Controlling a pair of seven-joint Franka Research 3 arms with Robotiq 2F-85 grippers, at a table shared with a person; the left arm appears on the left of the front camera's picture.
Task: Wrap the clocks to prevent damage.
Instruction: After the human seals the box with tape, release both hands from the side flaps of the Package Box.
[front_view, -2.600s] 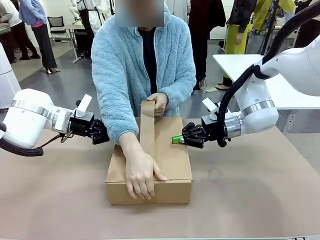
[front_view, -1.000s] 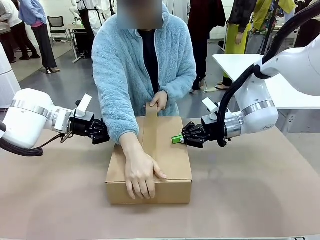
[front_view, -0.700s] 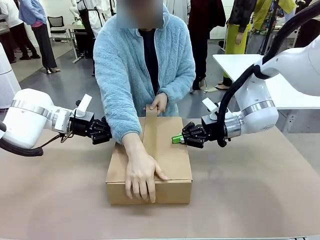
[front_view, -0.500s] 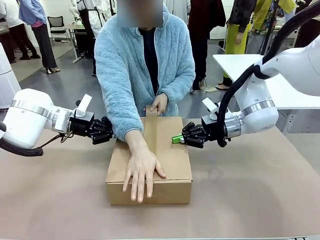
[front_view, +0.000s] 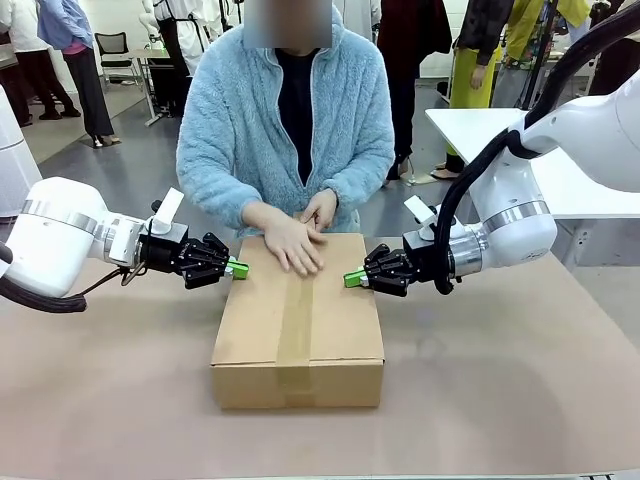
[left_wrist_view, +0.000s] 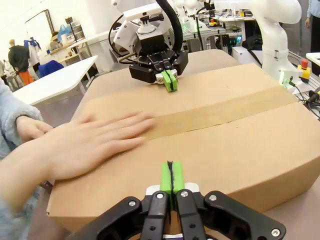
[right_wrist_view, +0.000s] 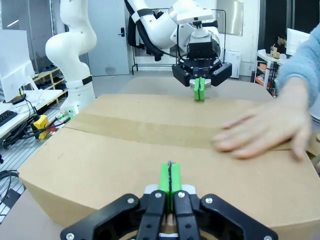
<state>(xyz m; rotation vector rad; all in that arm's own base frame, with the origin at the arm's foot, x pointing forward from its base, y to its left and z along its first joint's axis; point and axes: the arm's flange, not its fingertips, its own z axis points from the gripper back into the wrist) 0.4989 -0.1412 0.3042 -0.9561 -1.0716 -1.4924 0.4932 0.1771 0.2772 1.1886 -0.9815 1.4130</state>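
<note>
A closed cardboard box (front_view: 298, 322) lies mid-table with a strip of brown tape (front_view: 296, 330) along its top seam. The clocks are hidden. A person in a light blue fleece presses a hand (front_view: 292, 243) flat on the far end of the box top, seen also in the left wrist view (left_wrist_view: 87, 145) and right wrist view (right_wrist_view: 262, 131). My left gripper (front_view: 238, 269) is shut with nothing in it, just left of the box's far corner, its pads (left_wrist_view: 170, 177) over the box edge. My right gripper (front_view: 352, 279) is shut and empty at the box's right side, pads (right_wrist_view: 169, 178) together.
The brown table (front_view: 500, 390) has free room in front of and to both sides of the box. A white table (front_view: 560, 170) stands behind my right arm. Several people stand in the background.
The person's hand slid from the box's near edge along the tape to the far end. The raised tape strip has been laid flat on the box top. Neither gripper has moved.
</note>
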